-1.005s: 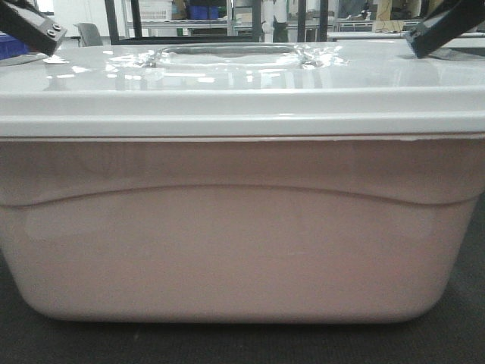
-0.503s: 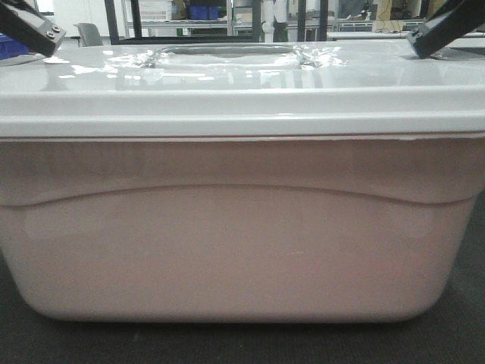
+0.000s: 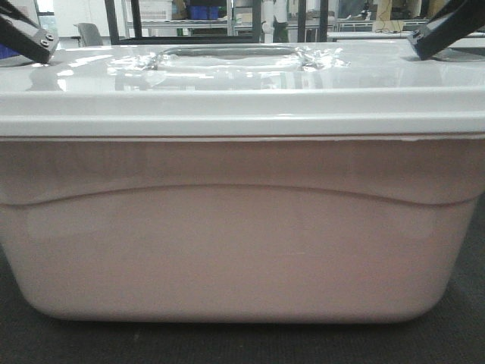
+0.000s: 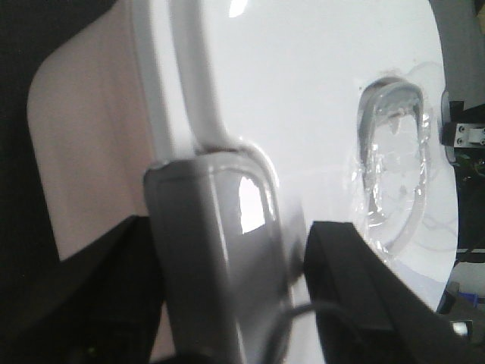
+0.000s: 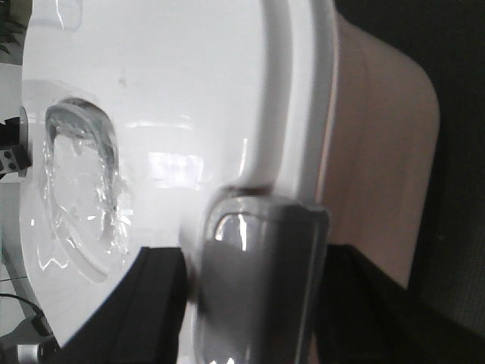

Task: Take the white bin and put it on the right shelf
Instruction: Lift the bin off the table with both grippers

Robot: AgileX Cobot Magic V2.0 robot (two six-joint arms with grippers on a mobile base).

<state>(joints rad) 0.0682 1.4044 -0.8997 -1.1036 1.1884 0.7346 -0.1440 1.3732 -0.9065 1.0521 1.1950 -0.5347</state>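
White bin (image 3: 242, 250) on dark floor (image 3: 227, 345) — left tool (image 4: 235, 227), right tool (image 5: 254, 254) tight around its grey latches (image 4: 204, 288) — blue crates (image 3: 203, 12) behind.

**Front-facing camera:** set low, level with the long side of the white bin (image 3: 242, 250) and very close. That side fills the frame, and the lid (image 3: 242, 91) is seen at a shallow angle with the room beyond.

**Left wrist camera:** at the bin's left end, hard against it. It looks across the lid toward the far end, past the left gripper (image 4: 231, 224).

**Right wrist camera:** at the bin's right end, equally close. It faces back across the lid, past the right gripper (image 5: 246, 250).

**Overlap:** all three views take in the lid's moulded recess (image 3: 227, 57).
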